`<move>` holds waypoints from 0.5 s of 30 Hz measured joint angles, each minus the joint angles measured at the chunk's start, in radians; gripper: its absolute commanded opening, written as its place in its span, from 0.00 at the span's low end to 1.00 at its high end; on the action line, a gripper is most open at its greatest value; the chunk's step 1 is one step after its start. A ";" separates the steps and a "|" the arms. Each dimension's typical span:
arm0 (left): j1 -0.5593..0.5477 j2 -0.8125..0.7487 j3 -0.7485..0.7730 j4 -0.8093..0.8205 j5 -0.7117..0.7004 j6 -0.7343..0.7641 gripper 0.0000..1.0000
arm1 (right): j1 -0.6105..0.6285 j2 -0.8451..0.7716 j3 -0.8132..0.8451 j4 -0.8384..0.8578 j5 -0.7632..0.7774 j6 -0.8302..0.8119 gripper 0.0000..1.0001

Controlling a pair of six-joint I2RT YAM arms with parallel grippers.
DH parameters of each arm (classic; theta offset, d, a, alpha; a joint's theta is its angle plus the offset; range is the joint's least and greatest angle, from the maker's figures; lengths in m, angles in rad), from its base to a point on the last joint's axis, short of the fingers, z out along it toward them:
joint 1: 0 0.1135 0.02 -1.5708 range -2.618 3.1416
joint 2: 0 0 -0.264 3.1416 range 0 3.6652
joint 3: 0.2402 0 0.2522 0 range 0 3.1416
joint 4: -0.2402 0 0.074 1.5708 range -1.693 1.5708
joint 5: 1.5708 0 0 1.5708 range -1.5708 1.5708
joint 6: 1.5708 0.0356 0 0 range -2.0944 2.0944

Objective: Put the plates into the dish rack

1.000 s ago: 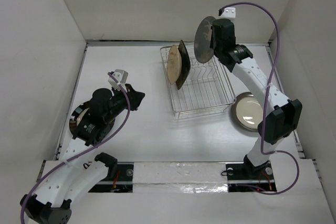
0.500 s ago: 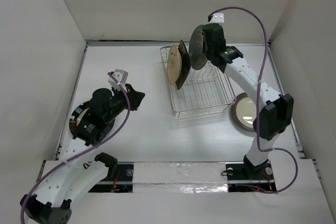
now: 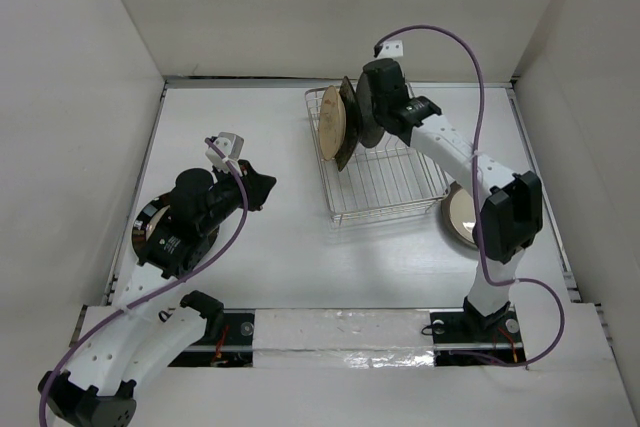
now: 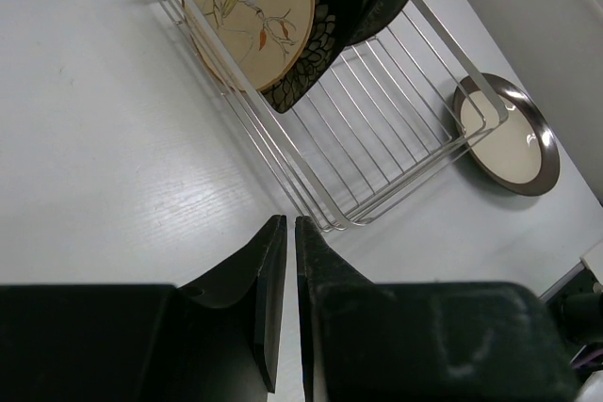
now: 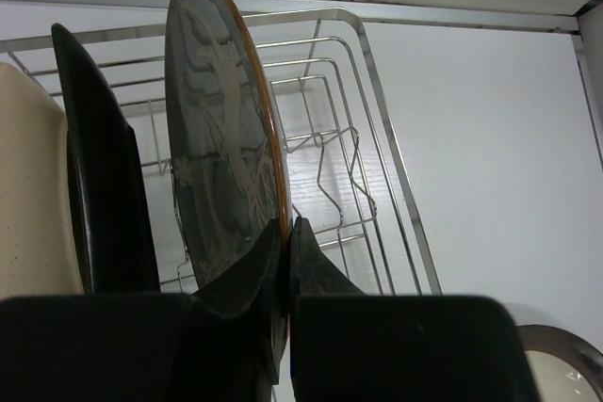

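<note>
The right jaws are squeezing a dark round plate (image 5: 221, 138) by its edge, upright over the dish rack (image 5: 381, 110) mid-frame. Only the left wrist view is showing a bird on the tan plate (image 4: 250, 16). The left jaws are closed, empty.

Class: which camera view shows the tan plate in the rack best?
Left wrist: the tan plate faces that camera, its painted bird and twig clear. Top external shows it small, standing in the dish rack; right wrist catches only a pale strip at its left edge.
</note>
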 measured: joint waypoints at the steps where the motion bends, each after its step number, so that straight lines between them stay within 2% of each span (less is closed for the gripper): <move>1: 0.000 -0.001 0.000 0.000 0.000 0.000 0.07 | 0.005 0.000 0.000 0.000 0.005 -0.003 0.00; 10: 0.000 -0.004 0.000 0.000 -0.001 0.000 0.07 | 0.035 0.033 0.000 0.028 0.043 -0.010 0.00; 14: 0.000 -0.004 0.000 0.000 0.000 0.000 0.07 | 0.045 0.050 -0.018 0.028 0.048 -0.001 0.09; 15: 0.000 -0.004 0.000 0.000 0.000 0.000 0.07 | 0.046 0.051 -0.025 0.027 0.046 0.005 0.15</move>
